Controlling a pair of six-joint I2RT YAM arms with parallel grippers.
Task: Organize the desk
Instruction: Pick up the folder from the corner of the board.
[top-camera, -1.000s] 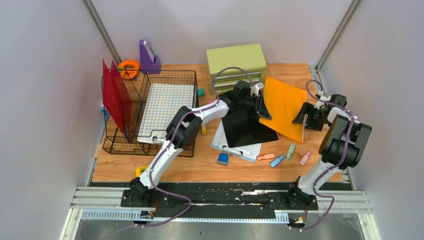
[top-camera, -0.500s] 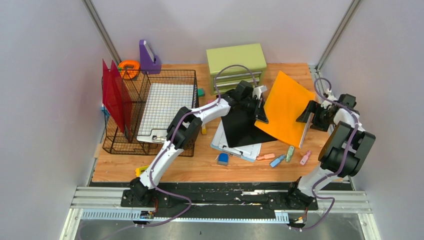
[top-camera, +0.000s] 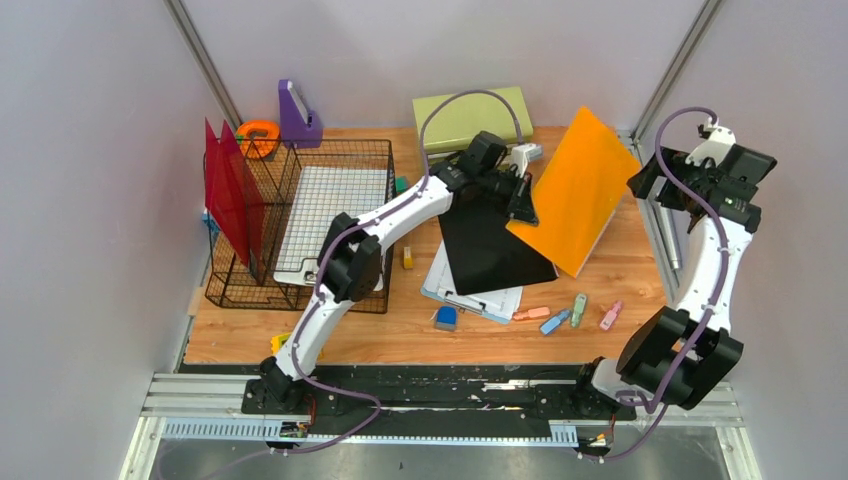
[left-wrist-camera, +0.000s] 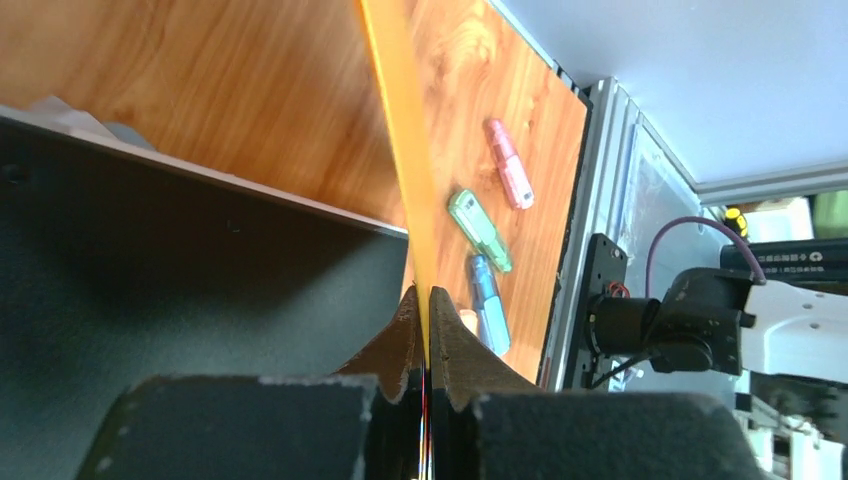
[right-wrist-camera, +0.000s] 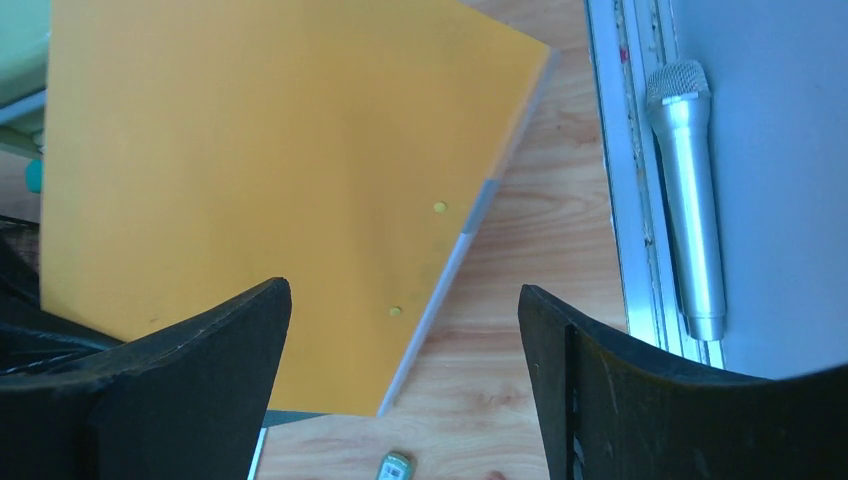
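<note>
The desk (top-camera: 640, 270) is a light orange-brown wood-grain top. My left gripper (top-camera: 522, 200) is shut on the left edge of an orange folder (top-camera: 578, 190) and holds it lifted and tilted over the right half of the desk. In the left wrist view the folder's edge (left-wrist-camera: 400, 150) runs up from between the closed fingers (left-wrist-camera: 425, 300). My right gripper (top-camera: 655, 180) is open and empty, raised high at the right edge. In the right wrist view the folder (right-wrist-camera: 270, 150) fills the upper left, above and between the open fingers.
A black folder (top-camera: 490, 245) lies on a clipboard (top-camera: 470, 290) mid-desk. Small highlighters (top-camera: 580, 305) lie near the front. A green drawer cabinet (top-camera: 470, 115) stands at the back, a wire basket (top-camera: 300, 220) and red dividers (top-camera: 230, 195) at the left. A silver microphone (right-wrist-camera: 685, 200) lies by the right rail.
My left gripper has lifted the orange folder up and toward the back. My right arm has let go of the folder's right edge and risen high to the right.
</note>
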